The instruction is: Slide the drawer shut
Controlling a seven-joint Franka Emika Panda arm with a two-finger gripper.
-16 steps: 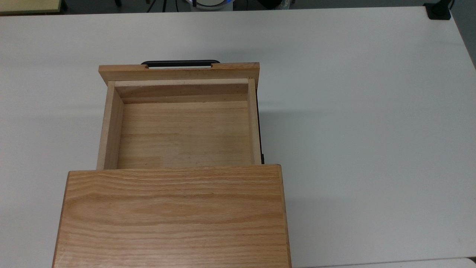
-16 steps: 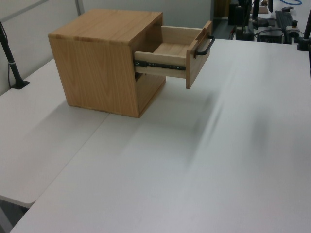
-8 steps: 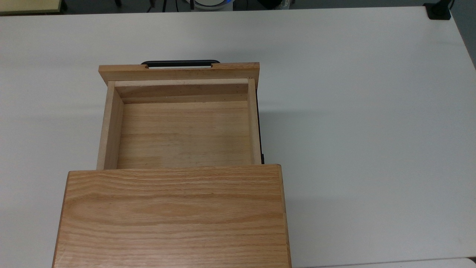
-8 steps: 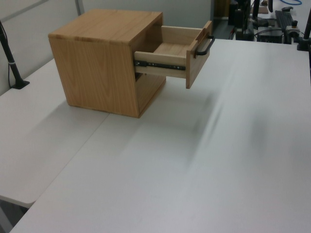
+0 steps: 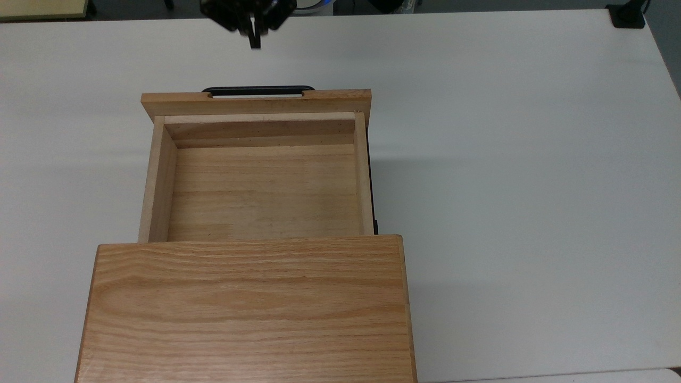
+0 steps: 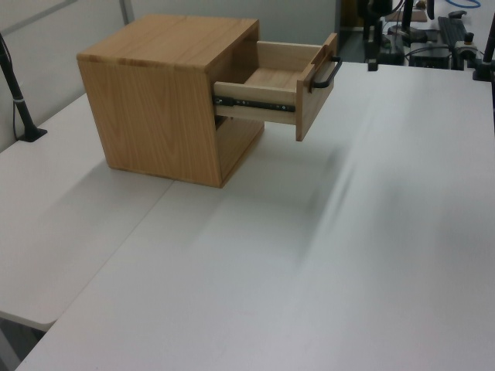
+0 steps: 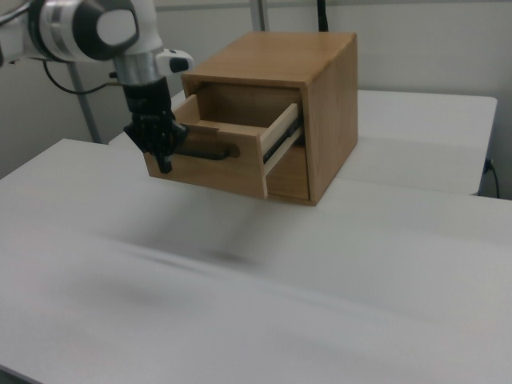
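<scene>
The drawer [image 5: 260,186] stands pulled far out of the oak cabinet [image 5: 247,308], its inside bare. Its wide front panel [image 5: 255,102] carries a thin black bar handle [image 5: 258,90] facing the top view's upper edge. My gripper [image 5: 254,41] hangs beyond the handle, apart from it, fingers pressed together and holding nothing. In the right view the gripper [image 7: 164,164] sits just at the left of the drawer front [image 7: 216,170], near the handle [image 7: 210,150]. In the left view the gripper [image 6: 372,62] hovers to the right of the handle [image 6: 326,75].
The cabinet rests on a white table [image 5: 505,159] with wide bare surface on the top view's right. A black clamp [image 5: 628,16] sits at the far right corner. A black pole [image 6: 19,108] stands at the left view's left edge.
My gripper has come into the top view from the upper edge and now hangs in front of the handle. The drawer has not moved.
</scene>
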